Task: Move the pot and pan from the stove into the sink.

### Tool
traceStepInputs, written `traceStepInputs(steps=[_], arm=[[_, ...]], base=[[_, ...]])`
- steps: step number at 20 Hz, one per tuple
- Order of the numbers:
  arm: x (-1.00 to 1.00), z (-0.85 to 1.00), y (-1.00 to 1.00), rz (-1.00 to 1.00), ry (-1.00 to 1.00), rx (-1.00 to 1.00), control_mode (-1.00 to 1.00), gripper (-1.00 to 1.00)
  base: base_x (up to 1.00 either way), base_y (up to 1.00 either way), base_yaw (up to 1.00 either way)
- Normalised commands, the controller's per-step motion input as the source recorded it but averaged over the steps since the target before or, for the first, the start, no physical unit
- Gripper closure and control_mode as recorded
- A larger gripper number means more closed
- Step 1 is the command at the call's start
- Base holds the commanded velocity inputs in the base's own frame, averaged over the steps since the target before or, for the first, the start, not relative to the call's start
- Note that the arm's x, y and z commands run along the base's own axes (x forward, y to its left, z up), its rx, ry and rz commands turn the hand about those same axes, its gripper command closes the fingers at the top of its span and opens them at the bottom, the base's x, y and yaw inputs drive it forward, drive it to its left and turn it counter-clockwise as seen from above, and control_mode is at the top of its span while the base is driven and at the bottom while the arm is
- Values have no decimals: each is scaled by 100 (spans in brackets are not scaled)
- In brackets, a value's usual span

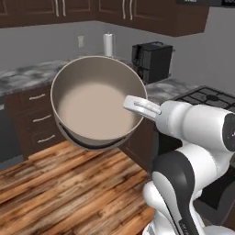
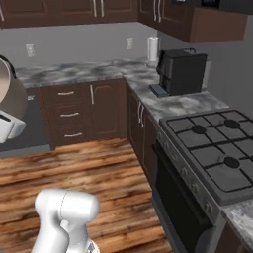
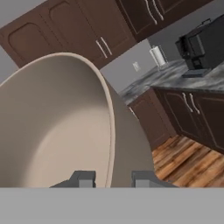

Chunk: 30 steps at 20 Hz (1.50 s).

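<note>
The round, deep beige-tan pot [image 1: 94, 103] with a paler inside is held in the air above the wooden floor [image 1: 69, 183], clear of every counter. Its mouth tilts toward the left base camera, and the interior holds nothing. In the hand view, the two-finger gripper [image 3: 110, 178] stands with one tip on each side of the pot wall, clamped on the rim. In the right base view, part of the pot shows at the left edge. The grey metal gas stove [image 2: 217, 153] with black grates and round burners sits in the right-hand counter run; its grates carry nothing. A black coffee machine [image 2: 180, 71] stands on the grey marbled counter [image 2: 74, 73] near the corner, with a white paper-towel roll [image 2: 153, 48] behind it.
</note>
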Motion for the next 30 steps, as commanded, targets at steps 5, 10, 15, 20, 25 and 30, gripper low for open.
traceStepInputs(steps=[5,10,15,20,25,30], arm=[[0,0,0,0,0,0,100,100],[0,0,0,0,0,0,100,100],[0,0,0,0,0,0,100,100],[0,0,0,0,0,0,100,100],[0,0,0,0,0,0,100,100],[0,0,0,0,0,0,100,100]], base=[[-17,-6,31],[-1,0,3],[4,21,1],[8,72,7],[5,82,8],[4,84,6]])
